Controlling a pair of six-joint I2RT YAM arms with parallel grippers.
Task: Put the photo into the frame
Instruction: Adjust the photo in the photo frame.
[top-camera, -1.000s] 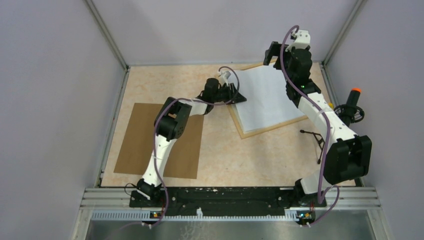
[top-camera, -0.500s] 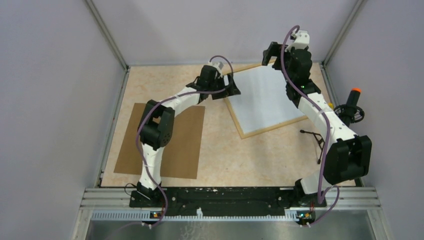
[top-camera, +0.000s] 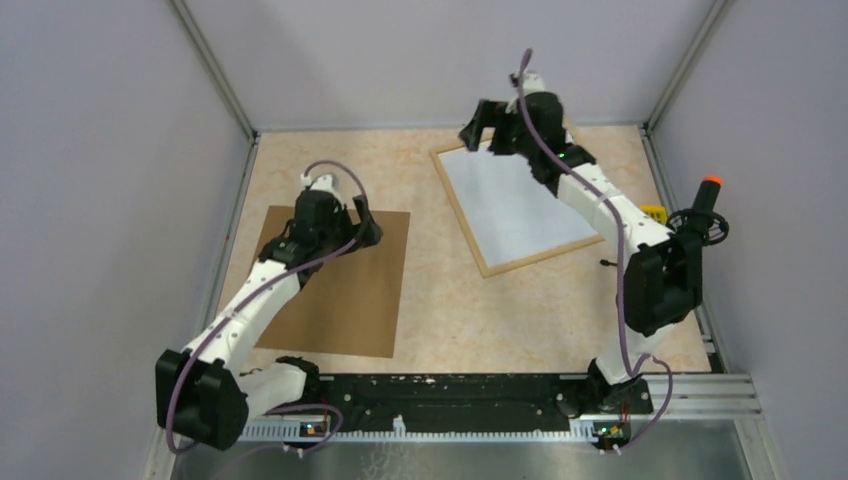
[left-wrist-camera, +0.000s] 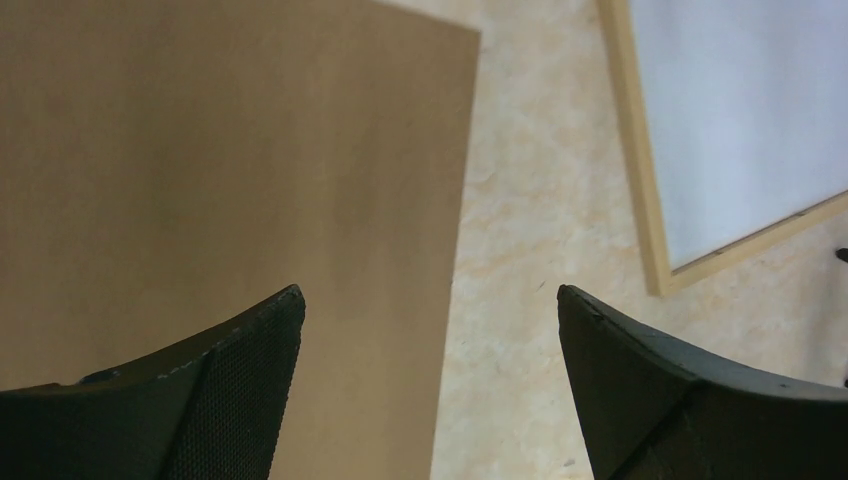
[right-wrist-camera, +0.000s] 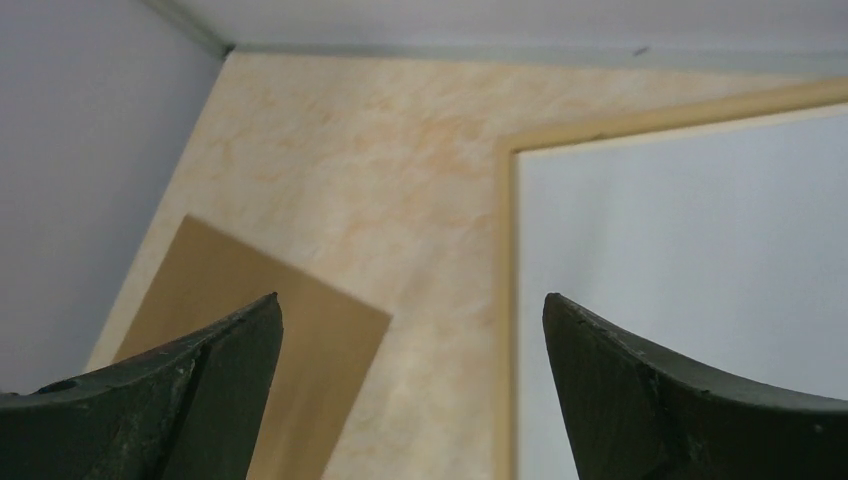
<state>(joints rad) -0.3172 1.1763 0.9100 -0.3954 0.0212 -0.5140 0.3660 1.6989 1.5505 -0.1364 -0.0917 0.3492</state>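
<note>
Nearest the bases, the flat, plain brown backing board (top-camera: 350, 300) lies on the left of the mottled beige table (top-camera: 440, 310). The left gripper (left-wrist-camera: 428, 300) now hangs above the board's far right corner, jaws spread wide with nothing between them. A second ago it was out at the frame's left side, at the raised edge of the white sheet, so it has let go and swung home. Beyond a bare strip of table lies the large rectangular frame (top-camera: 545, 255) of thin, light natural wood, skewed to the table edges. The large white paper sheet (top-camera: 510, 205) now lies flat inside the moulding, where earlier its left side stood lifted. The photo's orange and blue-grey face shows nowhere, and I cannot tell whether it lies under that sheet or is the sheet turned face down. The insert looks seated, though, and the board is probably the next piece to go on. Farthest off, the right gripper (right-wrist-camera: 411, 300), likewise released and empty, has shifted from the frame's far right corner to hover over its far left one. The strip between board and frame is free for a slide. The frame's far corner sits near the back wall (top-camera: 440, 60), and a small black wire stand (top-camera: 625, 275) lies just beside its near right edge.
</note>
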